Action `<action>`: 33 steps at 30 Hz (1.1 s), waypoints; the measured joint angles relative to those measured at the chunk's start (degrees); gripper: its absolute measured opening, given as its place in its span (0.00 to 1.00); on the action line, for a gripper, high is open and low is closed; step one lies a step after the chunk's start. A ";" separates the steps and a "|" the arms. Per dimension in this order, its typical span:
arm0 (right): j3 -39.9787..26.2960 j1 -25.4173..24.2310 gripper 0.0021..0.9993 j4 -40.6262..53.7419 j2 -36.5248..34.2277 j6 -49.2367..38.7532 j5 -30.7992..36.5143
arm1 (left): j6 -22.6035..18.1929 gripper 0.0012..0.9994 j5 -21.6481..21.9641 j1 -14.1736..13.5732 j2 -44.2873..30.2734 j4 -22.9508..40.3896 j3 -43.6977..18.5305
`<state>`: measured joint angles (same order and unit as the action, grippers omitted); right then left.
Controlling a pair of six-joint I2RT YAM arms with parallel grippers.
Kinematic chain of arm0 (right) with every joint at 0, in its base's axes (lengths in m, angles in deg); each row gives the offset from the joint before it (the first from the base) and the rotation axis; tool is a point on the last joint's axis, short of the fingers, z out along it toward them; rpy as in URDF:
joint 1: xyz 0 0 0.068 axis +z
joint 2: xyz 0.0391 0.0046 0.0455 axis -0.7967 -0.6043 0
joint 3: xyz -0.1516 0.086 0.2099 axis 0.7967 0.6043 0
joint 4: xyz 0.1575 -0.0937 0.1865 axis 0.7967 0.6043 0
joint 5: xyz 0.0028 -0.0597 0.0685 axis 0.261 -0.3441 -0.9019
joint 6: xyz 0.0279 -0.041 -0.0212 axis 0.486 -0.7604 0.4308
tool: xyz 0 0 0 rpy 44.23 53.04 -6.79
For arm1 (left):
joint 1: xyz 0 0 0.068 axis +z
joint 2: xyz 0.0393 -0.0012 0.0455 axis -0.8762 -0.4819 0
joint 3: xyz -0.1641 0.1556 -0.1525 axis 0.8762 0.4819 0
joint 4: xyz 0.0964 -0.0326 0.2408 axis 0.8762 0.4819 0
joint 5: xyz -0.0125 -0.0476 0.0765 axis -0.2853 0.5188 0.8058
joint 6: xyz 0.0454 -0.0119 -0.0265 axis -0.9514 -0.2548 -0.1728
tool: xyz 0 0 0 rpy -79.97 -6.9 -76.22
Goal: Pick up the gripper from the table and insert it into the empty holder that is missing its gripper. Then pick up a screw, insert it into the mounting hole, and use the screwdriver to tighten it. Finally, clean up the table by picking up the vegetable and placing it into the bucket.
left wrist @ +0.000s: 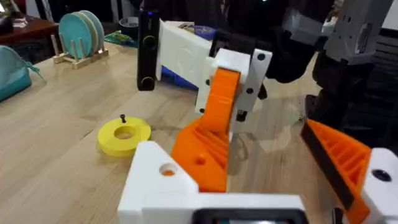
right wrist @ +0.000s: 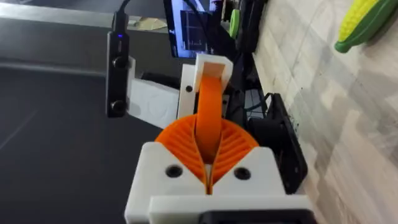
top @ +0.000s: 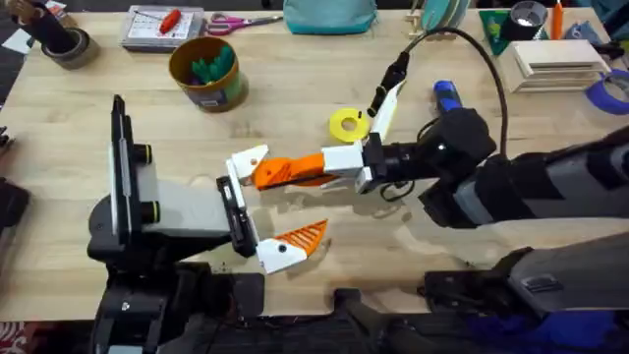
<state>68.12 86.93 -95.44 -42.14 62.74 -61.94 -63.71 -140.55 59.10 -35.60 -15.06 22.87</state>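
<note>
The orange ribbed gripper [top: 280, 172] [left wrist: 202, 152] [right wrist: 209, 106] is held above mid-table, with my right gripper [top: 319, 165] [right wrist: 208, 134] shut on it. Its far end lies against the empty holder [top: 246, 162] [left wrist: 158, 180] [right wrist: 211, 65], the bare white finger of my left gripper [top: 270, 205] [left wrist: 249, 149]. That left gripper stands open; its other finger carries an orange tip [top: 305, 236] [left wrist: 339, 155]. A small dark screw [left wrist: 122, 117] stands on a yellow disc [top: 346, 123] [left wrist: 124, 135]. The blue screwdriver [top: 447, 95] lies behind my right arm. The vegetable [right wrist: 367, 22] lies on the table. The bucket [top: 206, 69] stands at the back left.
A black cable [top: 472, 49] arcs over the back right. Scissors [top: 236, 21], a tray with a red-handled tool [top: 162, 25] and a teal bag [top: 329, 15] line the far edge. A tape roll [top: 69, 44] sits at the far left, white boxes [top: 560, 59] at the far right.
</note>
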 joint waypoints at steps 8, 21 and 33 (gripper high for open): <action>-1.70 0.55 0.01 -0.46 -2.40 -0.16 0.10 | 0.07 0.99 0.02 0.11 0.01 0.02 0.00; -2.92 0.66 0.01 -0.45 -3.31 -0.40 -0.05 | 0.04 0.99 0.01 0.11 0.01 0.00 0.00; -5.83 0.63 0.01 2.35 -4.06 -0.86 -1.70 | -0.28 0.99 0.02 0.11 0.01 0.00 0.00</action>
<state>62.29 87.56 -93.09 -46.21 61.88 -63.64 -63.99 -140.53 59.21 -35.59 -15.06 22.87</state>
